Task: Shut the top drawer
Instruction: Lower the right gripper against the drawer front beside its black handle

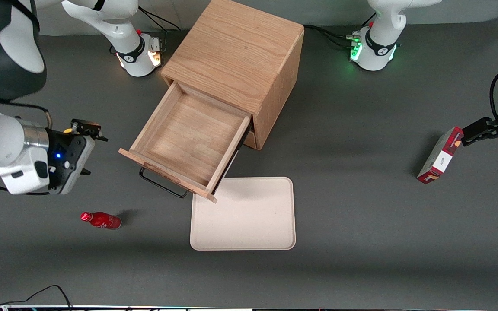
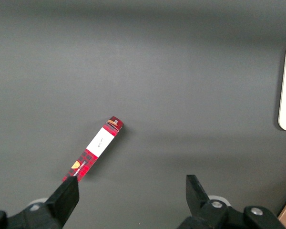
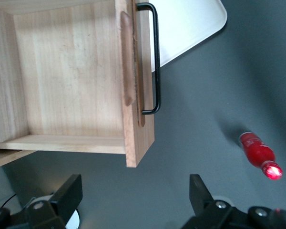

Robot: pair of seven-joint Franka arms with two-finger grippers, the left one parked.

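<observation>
The top drawer [image 1: 187, 134] stands pulled far out of the light-oak cabinet [image 1: 236, 52], and its inside is empty. Its front panel [image 1: 167, 175] carries a thin black bar handle [image 1: 162, 185] that faces the front camera. In the right wrist view the drawer [image 3: 66, 81] and its handle [image 3: 155, 57] lie ahead of the fingers. My gripper [image 1: 95, 155] hangs above the table toward the working arm's end, beside the drawer's front corner and apart from it. The gripper [image 3: 133, 195] is open, with only grey table between its fingers.
A red bottle [image 1: 101, 220] [image 3: 258, 155] stands on the table, nearer the front camera than my gripper. A cream tray [image 1: 243, 214] sits in front of the drawer, partly under its corner. A red box [image 1: 440, 155] stands toward the parked arm's end.
</observation>
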